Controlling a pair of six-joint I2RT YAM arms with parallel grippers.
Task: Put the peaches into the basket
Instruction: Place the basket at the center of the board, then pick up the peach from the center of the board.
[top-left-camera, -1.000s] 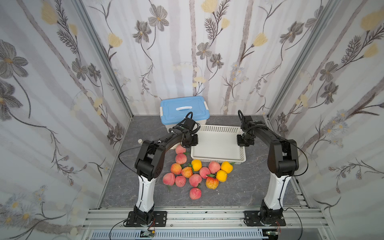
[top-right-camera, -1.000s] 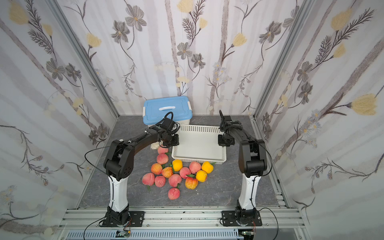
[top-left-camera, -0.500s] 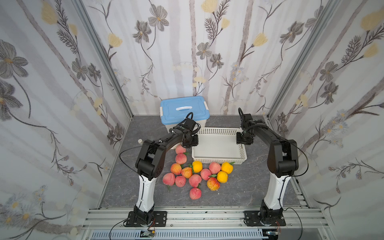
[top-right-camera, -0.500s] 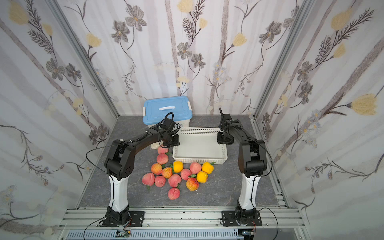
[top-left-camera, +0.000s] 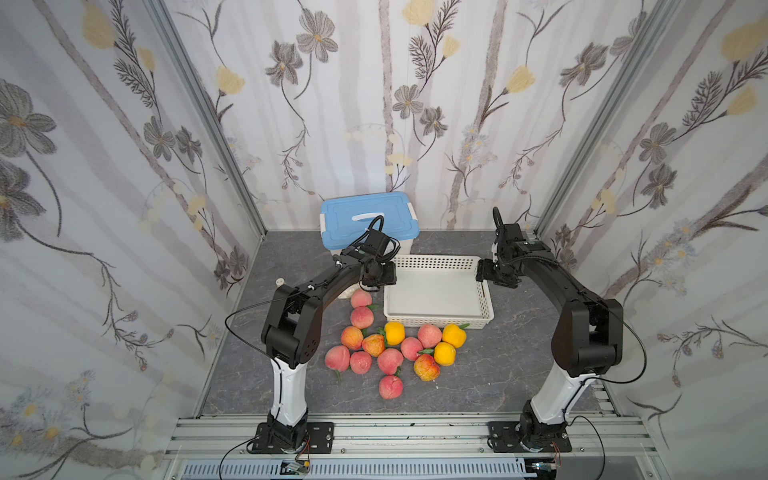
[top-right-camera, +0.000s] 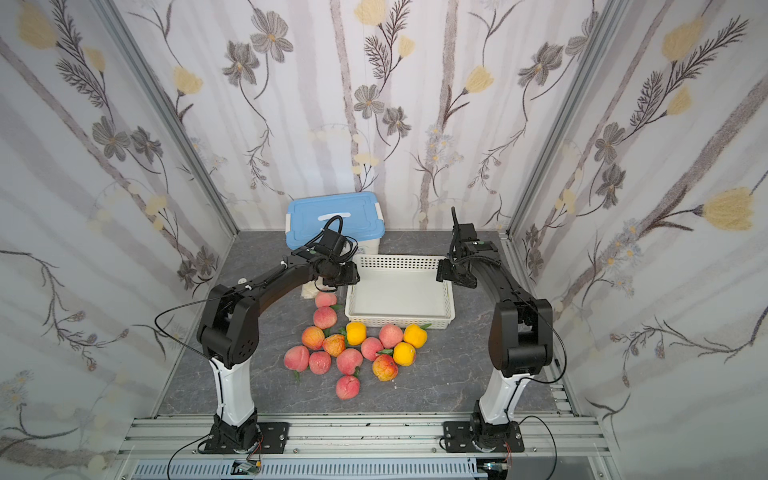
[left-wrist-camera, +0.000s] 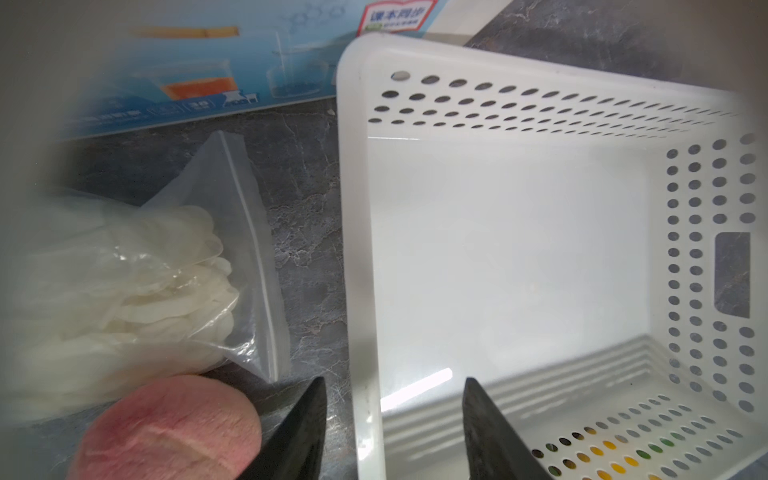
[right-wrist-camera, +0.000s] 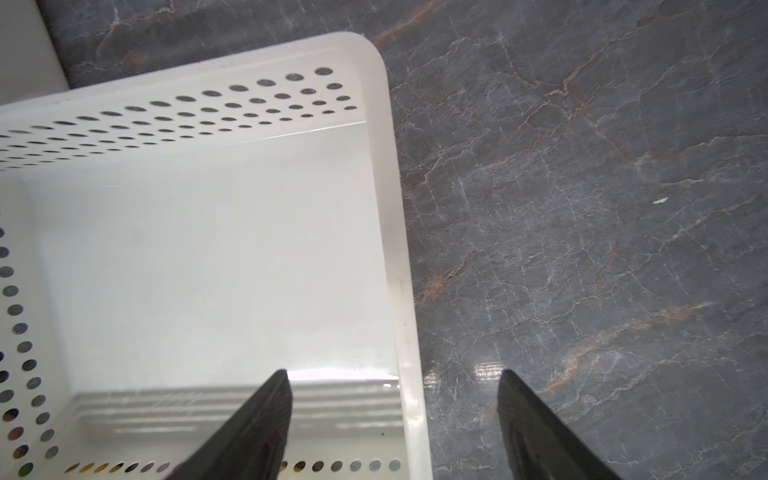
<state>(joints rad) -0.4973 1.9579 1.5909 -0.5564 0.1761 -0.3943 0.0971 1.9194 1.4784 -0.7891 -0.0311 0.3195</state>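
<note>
Left arm (top-left-camera: 316, 286) and right arm (top-left-camera: 557, 278) arched inward, left pincer (left-wrist-camera: 394, 379), right pincer (right-wrist-camera: 394, 372) spread astride opposite basket (top-left-camera: 434, 262) walls.

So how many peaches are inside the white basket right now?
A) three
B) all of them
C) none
C: the basket shows only its bare white bottom, and the peaches all lie outside it on the grey table.
</note>
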